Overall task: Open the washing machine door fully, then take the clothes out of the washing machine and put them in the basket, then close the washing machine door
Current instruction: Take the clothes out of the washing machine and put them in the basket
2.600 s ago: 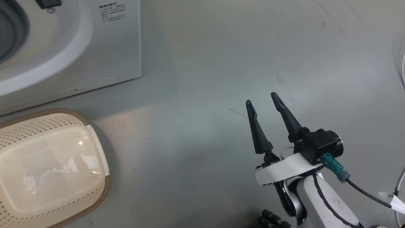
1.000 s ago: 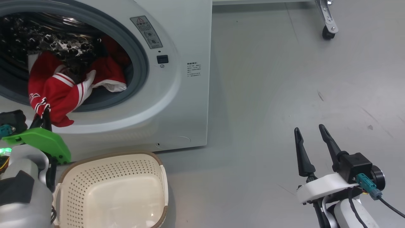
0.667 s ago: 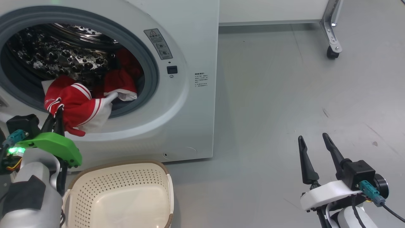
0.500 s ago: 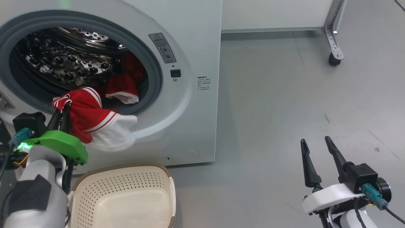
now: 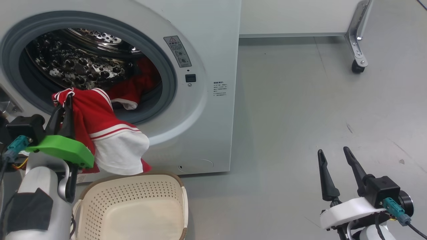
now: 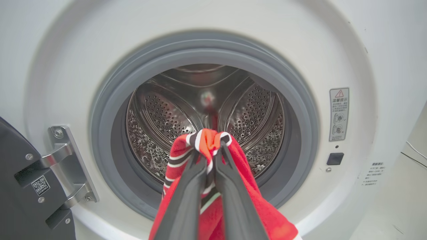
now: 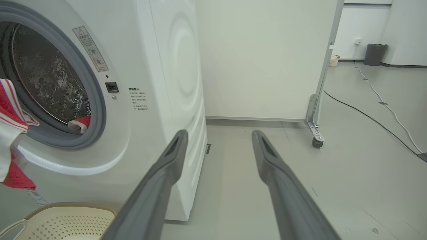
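Left fingers (image 6: 186,201) tight on clothes (image 5: 100,128).

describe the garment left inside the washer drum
Find the white washing machine and look into its steel drum. At the lower right lies a red garment with a white hem. Unlike the red one in the left claw, nothing holds it.

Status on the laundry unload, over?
Left gripper shut on red garment, hanging just above basket. Right gripper open, idle. More red clothes inside washing machine. Door swung aside, nothing blocking.
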Tool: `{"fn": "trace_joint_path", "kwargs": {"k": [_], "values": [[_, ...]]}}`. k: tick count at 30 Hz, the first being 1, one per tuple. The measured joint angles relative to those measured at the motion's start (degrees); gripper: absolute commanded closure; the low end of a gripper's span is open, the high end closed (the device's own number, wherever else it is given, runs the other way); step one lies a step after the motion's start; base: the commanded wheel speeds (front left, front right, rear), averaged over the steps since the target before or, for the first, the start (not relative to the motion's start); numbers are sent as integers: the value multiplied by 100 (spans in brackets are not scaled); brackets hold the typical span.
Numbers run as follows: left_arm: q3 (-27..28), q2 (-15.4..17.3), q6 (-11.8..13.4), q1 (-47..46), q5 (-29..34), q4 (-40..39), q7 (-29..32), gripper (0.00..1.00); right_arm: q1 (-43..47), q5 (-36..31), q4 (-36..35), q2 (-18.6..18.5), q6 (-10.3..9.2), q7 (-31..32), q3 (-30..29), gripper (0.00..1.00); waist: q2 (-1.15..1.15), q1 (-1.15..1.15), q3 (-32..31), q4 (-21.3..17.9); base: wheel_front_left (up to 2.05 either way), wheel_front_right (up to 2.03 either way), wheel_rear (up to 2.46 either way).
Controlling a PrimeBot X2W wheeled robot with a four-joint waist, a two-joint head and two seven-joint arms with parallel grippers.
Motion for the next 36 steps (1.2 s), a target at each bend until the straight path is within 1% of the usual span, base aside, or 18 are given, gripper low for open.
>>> {"fn": "trace_joint_path", "kwargs": {"k": [4, 7, 15, 22, 30, 36], "values": [[-10, 1, 1, 140, 35, -86, 0, 100, 28, 0, -44, 1, 2, 0, 36, 0, 0, 0, 48, -5, 0, 0, 0], [-45, 1, 1, 289, 44, -87, 0, 100, 27, -1, -76, 3, 45, 0, 79, 0, 0, 0, 110, -23, 0, 0, 0], [-180, 2, 5, 639, 147, -86, 19, 100, 26, -2, -156, 10, 45, 1, 121, 0, 0, 0, 317, -108, 0, 0, 0], [-276, 32, 27, 826, 209, -49, 297, 100, 4, -47, -281, 26, 45, 11, 236, 0, 0, 0, 659, -202, 0, 0, 0], [-318, 174, 52, 1028, 275, 203, 495, 100, -205, -158, -387, 96, 44, 58, 338, 0, 0, 0, 1069, -358, 0, 0, 0], [-361, 209, 52, 1027, 326, 380, 669, 100, -340, -202, -461, 151, 44, 59, 378, 0, 0, 0, 1393, -503, 0, 0, 0]]}}
